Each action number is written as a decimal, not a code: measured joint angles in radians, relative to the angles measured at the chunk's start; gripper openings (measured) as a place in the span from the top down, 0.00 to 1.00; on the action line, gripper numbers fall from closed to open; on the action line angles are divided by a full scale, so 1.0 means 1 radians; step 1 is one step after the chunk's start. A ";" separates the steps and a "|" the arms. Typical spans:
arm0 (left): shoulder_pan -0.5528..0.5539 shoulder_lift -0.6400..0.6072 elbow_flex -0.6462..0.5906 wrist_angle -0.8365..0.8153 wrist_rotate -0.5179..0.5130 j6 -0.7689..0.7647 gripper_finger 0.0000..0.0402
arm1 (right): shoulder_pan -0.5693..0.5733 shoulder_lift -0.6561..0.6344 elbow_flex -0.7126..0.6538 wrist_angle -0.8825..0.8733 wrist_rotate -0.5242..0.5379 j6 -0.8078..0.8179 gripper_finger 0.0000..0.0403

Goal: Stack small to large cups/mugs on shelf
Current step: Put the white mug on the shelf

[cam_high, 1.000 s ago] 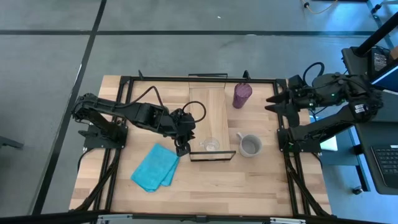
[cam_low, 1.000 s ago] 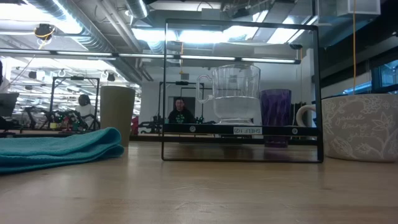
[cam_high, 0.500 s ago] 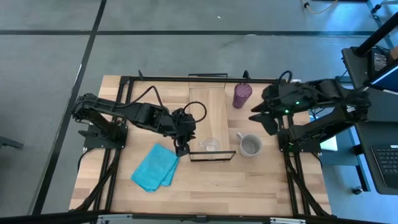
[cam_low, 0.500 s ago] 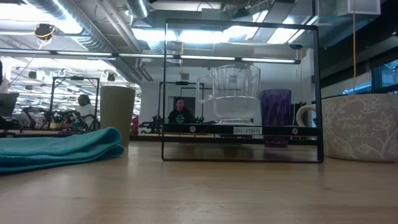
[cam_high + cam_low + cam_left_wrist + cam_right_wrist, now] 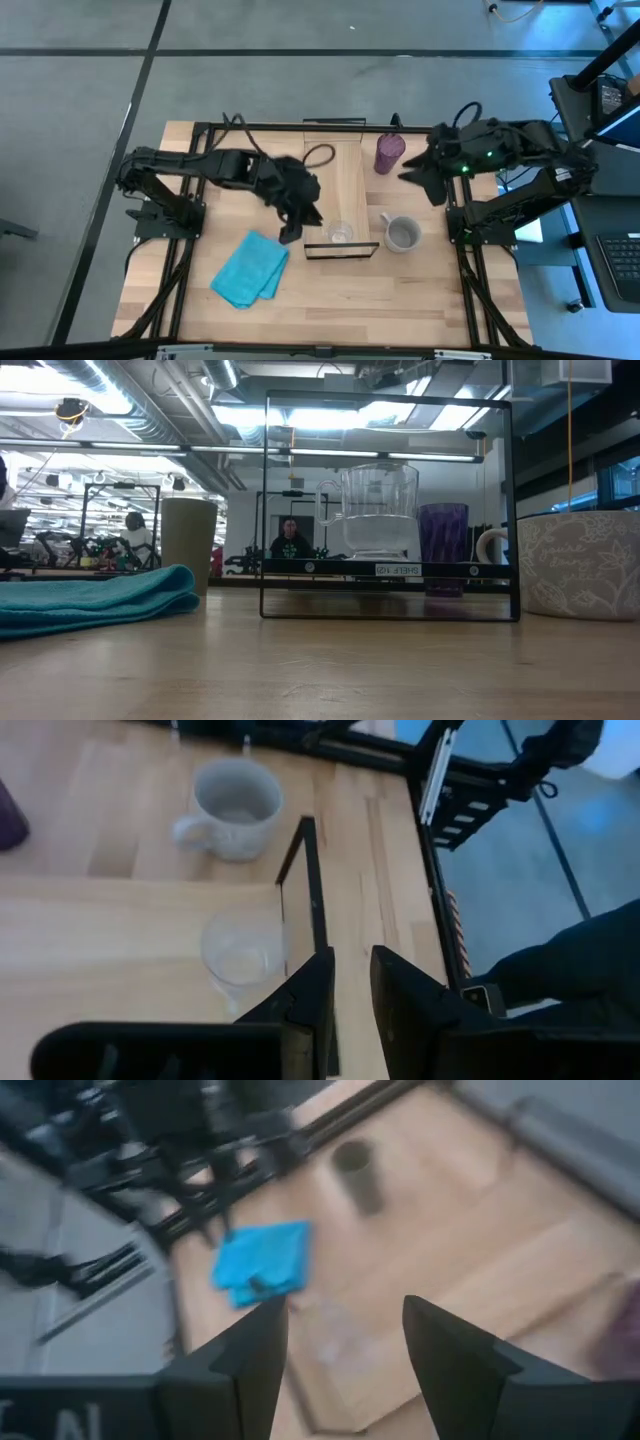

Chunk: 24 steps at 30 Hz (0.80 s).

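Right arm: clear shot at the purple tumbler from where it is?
Probably yes. The right gripper, fingers open, hangs just beside the purple tumbler, which stands alone off the shelf, and nothing lies between them. The grey mug sits well clear.

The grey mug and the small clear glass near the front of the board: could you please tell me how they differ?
The grey mug is opaque with floral markings; the clear glass is see-through. The mug is wider than the glass. The mug stands on the tabletop beside the shelf, while the glass stands on the shelf board at its front end. Both are upright, open end up, each has a handle, and neither claw touches them.
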 joint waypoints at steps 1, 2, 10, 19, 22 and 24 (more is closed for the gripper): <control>0.015 -0.007 0.002 0.000 0.020 0.014 0.84 | -0.012 0.003 0.020 -0.032 0.029 -0.013 0.50; 0.034 -0.015 0.004 0.000 0.044 0.028 0.84 | -0.028 0.007 0.040 -0.077 0.051 -0.016 0.50; 0.190 -0.043 0.005 -0.068 0.150 0.141 0.84 | -0.143 -0.004 -0.027 -0.369 -0.046 0.088 0.50; 0.307 -0.042 0.005 -0.121 0.184 0.236 0.84 | -0.065 -0.119 -0.317 -0.393 -0.004 0.546 0.50; 0.345 -0.042 0.005 -0.144 0.183 0.258 0.84 | 0.006 -0.172 -0.403 -0.383 -0.005 0.739 0.50; 0.369 -0.042 0.005 -0.151 0.184 0.277 0.84 | 0.058 -0.203 -0.457 -0.347 -0.004 0.859 0.50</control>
